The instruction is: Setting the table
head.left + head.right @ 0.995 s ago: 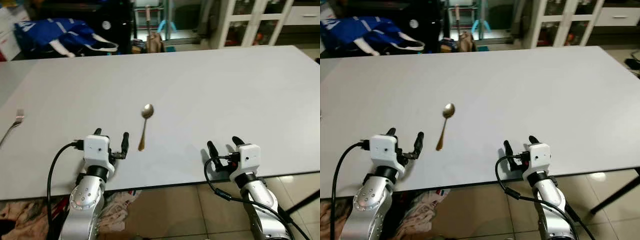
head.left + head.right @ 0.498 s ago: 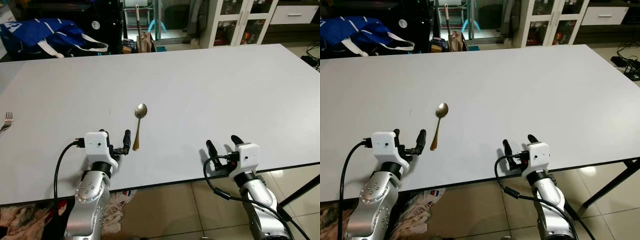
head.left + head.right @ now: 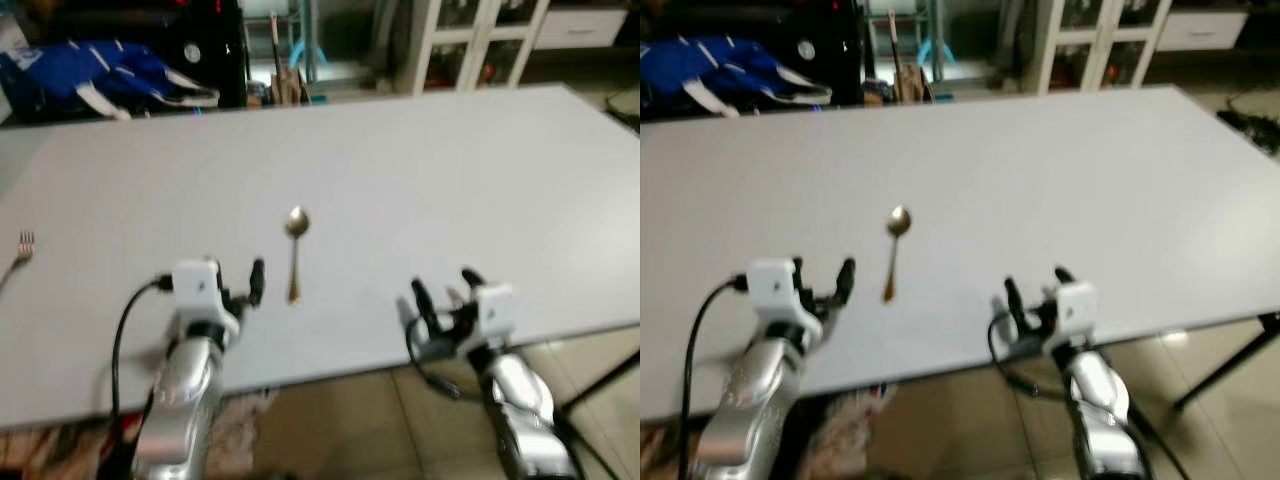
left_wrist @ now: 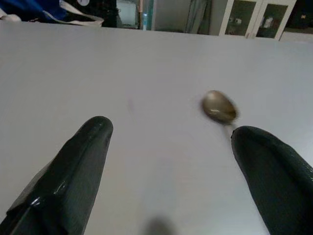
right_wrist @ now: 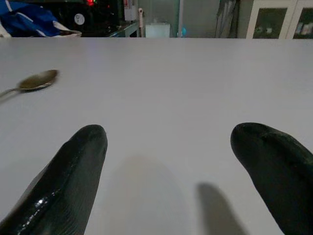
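A brass-coloured spoon (image 3: 295,252) lies on the white table (image 3: 450,170), bowl pointing away from me. My left gripper (image 3: 235,284) hovers open over the table's near edge, just left of the spoon's handle, with nothing between its fingers. In the left wrist view the spoon's bowl (image 4: 219,106) sits beside one finger (image 4: 274,176). My right gripper (image 3: 445,290) is open and empty over the near edge, well to the right of the spoon. A fork (image 3: 20,252) lies at the table's far left edge.
Behind the table a blue bag (image 3: 100,72) rests on dark furniture at the left, and white glass-door cabinets (image 3: 480,40) stand at the right. Tiled floor (image 3: 350,420) shows below the table's near edge.
The whole picture has shifted a little and gone blurred, so the camera is moving. Both grippers stay open, and the spoon and fork lie where they were.
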Available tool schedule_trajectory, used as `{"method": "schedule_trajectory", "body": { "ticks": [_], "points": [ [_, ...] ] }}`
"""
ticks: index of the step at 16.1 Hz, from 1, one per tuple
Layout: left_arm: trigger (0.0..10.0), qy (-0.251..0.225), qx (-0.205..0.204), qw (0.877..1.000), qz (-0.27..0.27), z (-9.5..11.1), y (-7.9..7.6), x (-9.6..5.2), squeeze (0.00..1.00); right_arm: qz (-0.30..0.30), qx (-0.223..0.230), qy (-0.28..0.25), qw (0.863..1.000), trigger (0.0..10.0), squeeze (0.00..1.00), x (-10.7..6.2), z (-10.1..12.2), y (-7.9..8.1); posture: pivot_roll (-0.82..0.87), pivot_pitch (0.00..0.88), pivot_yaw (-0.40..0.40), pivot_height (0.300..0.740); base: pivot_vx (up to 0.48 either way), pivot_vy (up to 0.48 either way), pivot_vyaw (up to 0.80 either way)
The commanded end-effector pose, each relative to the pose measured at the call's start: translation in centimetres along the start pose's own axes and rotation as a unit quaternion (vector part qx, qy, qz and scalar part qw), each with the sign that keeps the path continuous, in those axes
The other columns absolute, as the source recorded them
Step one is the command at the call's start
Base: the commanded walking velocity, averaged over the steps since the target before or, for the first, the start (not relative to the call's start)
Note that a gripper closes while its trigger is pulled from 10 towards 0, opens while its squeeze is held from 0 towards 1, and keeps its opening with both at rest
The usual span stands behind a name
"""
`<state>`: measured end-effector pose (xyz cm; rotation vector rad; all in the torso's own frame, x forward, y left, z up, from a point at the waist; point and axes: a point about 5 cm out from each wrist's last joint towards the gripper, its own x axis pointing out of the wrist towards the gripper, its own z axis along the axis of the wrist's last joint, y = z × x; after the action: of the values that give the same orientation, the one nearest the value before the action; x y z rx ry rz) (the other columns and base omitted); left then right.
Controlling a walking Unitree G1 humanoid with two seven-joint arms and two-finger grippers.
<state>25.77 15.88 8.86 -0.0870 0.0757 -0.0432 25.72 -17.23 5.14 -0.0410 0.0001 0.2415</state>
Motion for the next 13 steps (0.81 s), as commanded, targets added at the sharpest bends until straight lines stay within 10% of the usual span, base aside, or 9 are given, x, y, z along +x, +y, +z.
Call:
{"method": "schedule_trajectory", "body": {
  "ticks": [1,8,13],
  "points": [
    [10.0,0.0,0.003,1.0,0.002,0.24,-0.06,0.05,0.0,0.007,-0.017,-0.001,1.0,10.0,0.0,0.12,0.48,-0.03,-0.12,0.0,0.062,0.736,0.0,0.45,0.41],
    [10.0,-0.001,0.008,1.0,-0.003,0.27,-0.41,0.1,0.0,0.013,-0.02,0.003,1.0,10.0,0.0,0.34,1.11,0.28,-0.12,0.0,0.057,0.736,0.0,0.448,0.8],
    [10.0,0.008,0.017,1.0,-0.002,0.06,-0.2,0.34,0.0,0.011,-0.019,0.013,1.0,10.0,0.0,0.29,1.03,0.43,-0.11,0.0,0.057,0.736,0.0,0.453,0.0]
  ]
}}
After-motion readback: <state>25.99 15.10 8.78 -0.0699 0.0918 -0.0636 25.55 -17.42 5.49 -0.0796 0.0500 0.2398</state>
